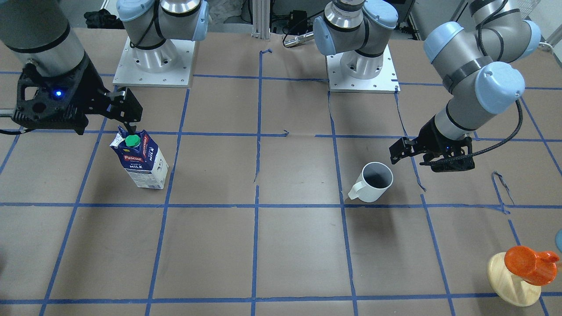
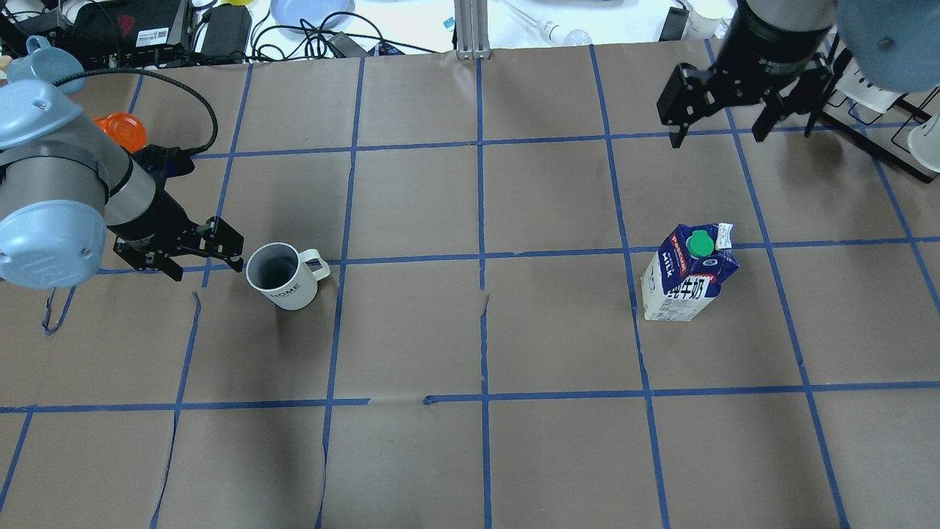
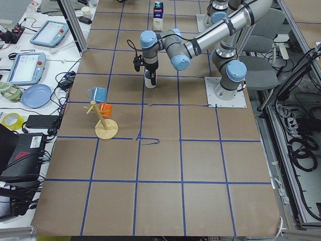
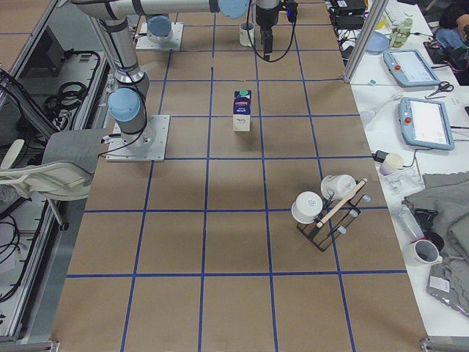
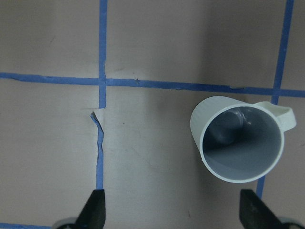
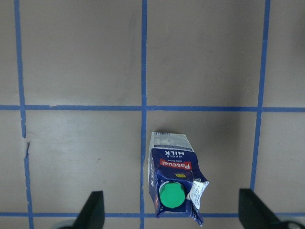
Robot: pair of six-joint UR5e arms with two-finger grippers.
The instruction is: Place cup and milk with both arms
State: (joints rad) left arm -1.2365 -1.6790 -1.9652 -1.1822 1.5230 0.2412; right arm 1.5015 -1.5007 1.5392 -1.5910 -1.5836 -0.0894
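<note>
On your side of the table, nearest you in the front-facing view, a pale wooden mug stand carrying an orange cup has no part in the job, so look past it. In the middle band of the brown paper-covered table, with its blue tape grid, the 2 task items both stand upright and free. The white ceramic mug with the dark grey inside is on the robot's left half. The small dark blue and white gable-top milk carton with the green round cap is on its right half, well apart from the mug. Just beyond the mug, the left gripper sits low beside it, on the side opposite the handle, jaws spread wide and empty. Its wrist camera shows the mug off to one side, not between the fingers. The right gripper hangs high over the carton, jaws likewise spread and holding nothing. You cannot tell from this alone whether both items are already set down or are waiting to be picked up, and no marked target shows. My reading: if this is the finish, only the retreat is left; if not, both grasps, carries and releases are all ahead.
</note>
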